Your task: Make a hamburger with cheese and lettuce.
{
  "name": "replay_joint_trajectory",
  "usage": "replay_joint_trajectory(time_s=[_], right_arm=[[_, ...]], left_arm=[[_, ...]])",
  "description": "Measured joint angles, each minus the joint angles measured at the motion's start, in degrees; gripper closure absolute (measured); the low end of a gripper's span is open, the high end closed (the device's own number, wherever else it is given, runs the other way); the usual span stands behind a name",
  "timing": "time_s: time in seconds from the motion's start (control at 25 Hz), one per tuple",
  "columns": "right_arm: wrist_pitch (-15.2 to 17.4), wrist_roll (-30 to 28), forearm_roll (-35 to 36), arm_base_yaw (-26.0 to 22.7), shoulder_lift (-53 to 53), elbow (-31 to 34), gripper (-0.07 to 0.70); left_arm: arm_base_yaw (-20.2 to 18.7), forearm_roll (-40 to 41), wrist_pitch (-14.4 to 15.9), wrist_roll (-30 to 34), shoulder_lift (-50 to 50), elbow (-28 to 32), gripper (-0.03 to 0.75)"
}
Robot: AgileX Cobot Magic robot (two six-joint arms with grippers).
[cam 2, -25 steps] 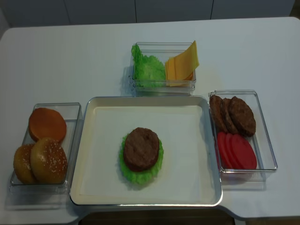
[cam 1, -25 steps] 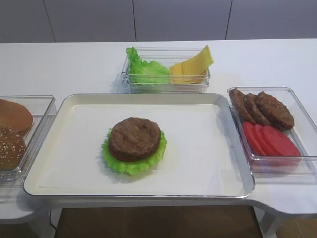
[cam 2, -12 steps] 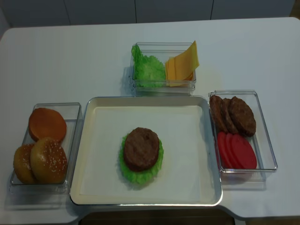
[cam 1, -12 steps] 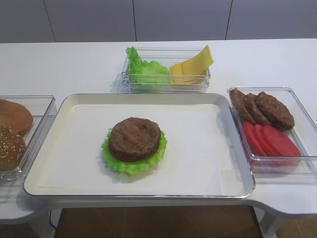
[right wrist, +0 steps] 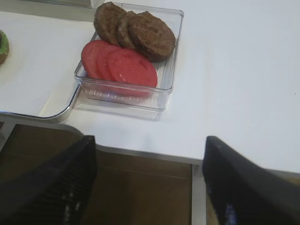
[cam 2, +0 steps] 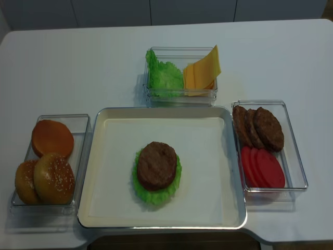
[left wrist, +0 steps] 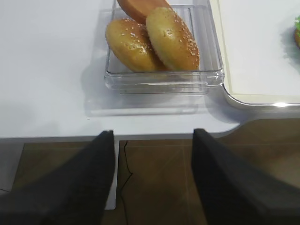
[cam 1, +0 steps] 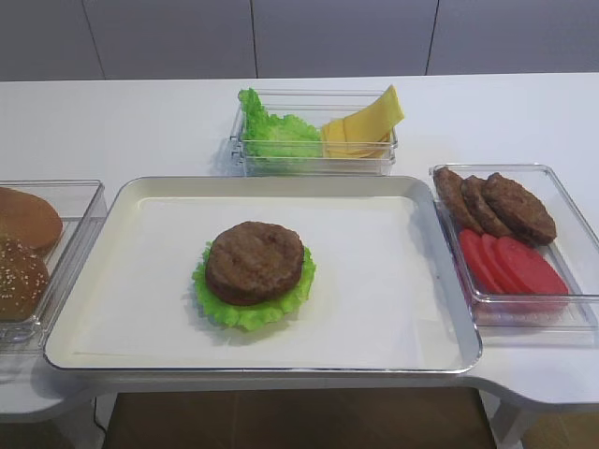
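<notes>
The hamburger [cam 2: 156,172] shows a brown patty on a bright green leaf; the cheese [cam 2: 201,73] is pale yellow, the lettuce [cam 2: 164,76] green, the tomato slices [cam 2: 263,167] red

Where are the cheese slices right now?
In the high view, the cheese sits in the clear box behind the tray, on the box's right side beside the lettuce.

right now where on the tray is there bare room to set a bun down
Bare tray floor lies right of the hamburger, up to the rim beside the patty and tomato bin, also left of it toward the bun bin, and behind it toward the lettuce and cheese bin. Only the front centre is crowded.
</notes>
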Motion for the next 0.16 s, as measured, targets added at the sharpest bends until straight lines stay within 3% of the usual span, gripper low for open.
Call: replay_joint_trajectory(time_s=[0.16], right_arm=[[0.00,0.00,0.00,0.00,0.00,0.00,0.083]], left_arm=[[0.00,0.00,0.00,0.00,0.00,0.00,0.324]])
